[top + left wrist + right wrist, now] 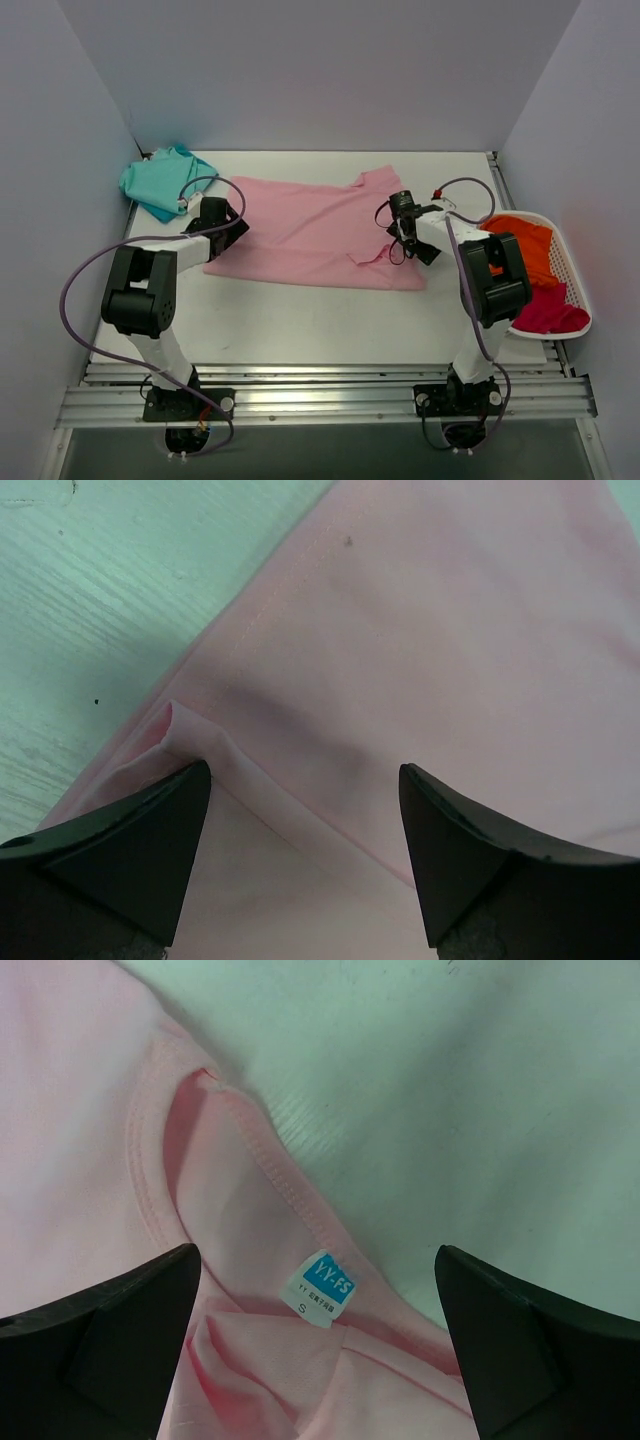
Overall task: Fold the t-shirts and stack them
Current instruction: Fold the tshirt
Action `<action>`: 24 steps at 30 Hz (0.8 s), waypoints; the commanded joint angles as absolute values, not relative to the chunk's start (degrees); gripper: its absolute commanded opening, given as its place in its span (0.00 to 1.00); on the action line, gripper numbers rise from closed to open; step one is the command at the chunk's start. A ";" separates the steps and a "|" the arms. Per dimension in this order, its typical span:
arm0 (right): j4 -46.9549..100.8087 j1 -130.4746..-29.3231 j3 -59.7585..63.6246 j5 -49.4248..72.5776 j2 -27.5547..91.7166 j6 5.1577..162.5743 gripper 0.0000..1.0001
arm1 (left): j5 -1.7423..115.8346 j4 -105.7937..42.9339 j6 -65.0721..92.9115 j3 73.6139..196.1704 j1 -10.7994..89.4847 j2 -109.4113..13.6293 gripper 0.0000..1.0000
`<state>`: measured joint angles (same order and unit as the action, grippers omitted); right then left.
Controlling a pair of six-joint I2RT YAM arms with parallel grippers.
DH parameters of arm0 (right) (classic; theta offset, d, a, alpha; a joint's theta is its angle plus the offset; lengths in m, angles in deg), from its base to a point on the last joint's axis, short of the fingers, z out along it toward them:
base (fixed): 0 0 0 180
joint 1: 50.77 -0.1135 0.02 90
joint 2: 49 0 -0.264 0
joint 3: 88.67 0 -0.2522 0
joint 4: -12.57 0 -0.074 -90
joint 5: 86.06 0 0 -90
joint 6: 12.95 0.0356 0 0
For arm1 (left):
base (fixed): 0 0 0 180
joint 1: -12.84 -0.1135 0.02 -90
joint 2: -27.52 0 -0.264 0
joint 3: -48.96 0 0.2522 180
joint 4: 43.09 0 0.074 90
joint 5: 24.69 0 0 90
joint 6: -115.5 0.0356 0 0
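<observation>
t-shirts: 4 (pink shirt (300, 235), teal shirt (160, 182), orange shirt (525, 250), magenta shirt (550, 312)) | basket (570, 265): 1 | arms (140, 290) (492, 275): 2 | table (300, 320): 1

The pink t-shirt (310, 235) is soft matt cloth, its neckline ribbed and stitched, with a smooth printed label (325, 1285) inside. The surface (90, 610) beneath it looks matt white and finely grained. Right of the shirt sits a basket (568, 265) of perforated white plastic. The left pincer (305, 780) has dull black fingers (130, 850).

White table (300, 325) enclosed by plain pale walls (320, 70) on three sides
</observation>
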<state>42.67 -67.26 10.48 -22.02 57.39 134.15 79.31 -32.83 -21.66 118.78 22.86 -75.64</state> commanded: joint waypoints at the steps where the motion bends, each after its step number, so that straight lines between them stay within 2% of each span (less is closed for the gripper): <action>1: 45.49 -68.35 9.27 -28.75 53.23 134.97 1.00 | 77.87 -33.55 -18.72 119.76 22.34 -73.39 0.85; 7: 46.90 -76.14 10.42 -33.50 42.86 137.17 0.98 | 78.84 -33.72 -15.99 119.68 21.98 -67.50 0.86; 9: 45.50 -79.58 10.77 -34.30 39.88 136.64 0.92 | 77.53 -34.86 -14.76 118.80 21.98 -66.01 0.85; 11: 42.43 -83.72 12.52 -34.04 38.46 136.64 0.49 | 77.17 -36.27 -14.05 117.40 21.90 -64.87 0.85; 12: 41.46 -84.86 13.14 -32.99 37.93 136.73 0.35 | 77.09 -36.53 -13.27 117.04 21.81 -64.51 0.84; 13: 40.23 -85.66 13.67 -32.28 38.10 136.64 0.02 | 77.08 -36.88 -12.74 116.78 21.81 -64.33 0.84; 24: 43.30 -92.78 16.31 -31.84 48.19 142.62 0.00 | 74.10 -37.67 -12.56 114.58 18.03 -66.44 0.81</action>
